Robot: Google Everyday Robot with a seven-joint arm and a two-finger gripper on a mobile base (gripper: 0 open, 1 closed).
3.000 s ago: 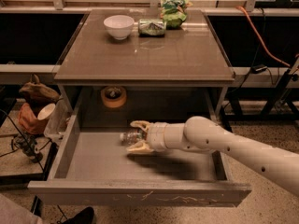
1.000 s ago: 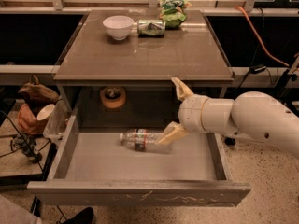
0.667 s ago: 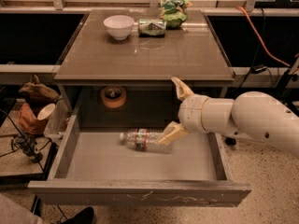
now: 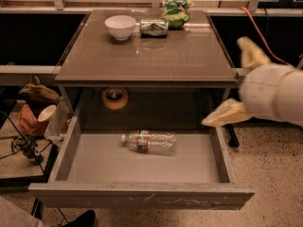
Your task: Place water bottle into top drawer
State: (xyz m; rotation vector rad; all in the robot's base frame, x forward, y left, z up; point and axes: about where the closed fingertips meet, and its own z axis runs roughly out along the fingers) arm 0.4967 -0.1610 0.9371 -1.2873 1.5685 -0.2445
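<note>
The water bottle (image 4: 150, 141), clear crinkled plastic with a white cap and a thin red-orange band, lies on its side in the middle of the open top drawer (image 4: 142, 195), cap to the left. My gripper (image 4: 236, 82) is open and empty, raised at the right of the table and drawer, well away from the bottle. One finger (image 4: 252, 52) points up and the other (image 4: 226, 116) points down-left over the drawer's right wall.
On the brown table top (image 4: 147, 56) stand a white bowl (image 4: 120, 27), a green-labelled can (image 4: 153, 27) on its side and a green bag (image 4: 175, 11). A tape roll (image 4: 115, 98) sits at the back left inside the drawer. Clutter and cables lie at the left (image 4: 33, 112).
My gripper let go of the bottle, opened, and drew back up and to the right out of the drawer. The bottle stays lying in the drawer.
</note>
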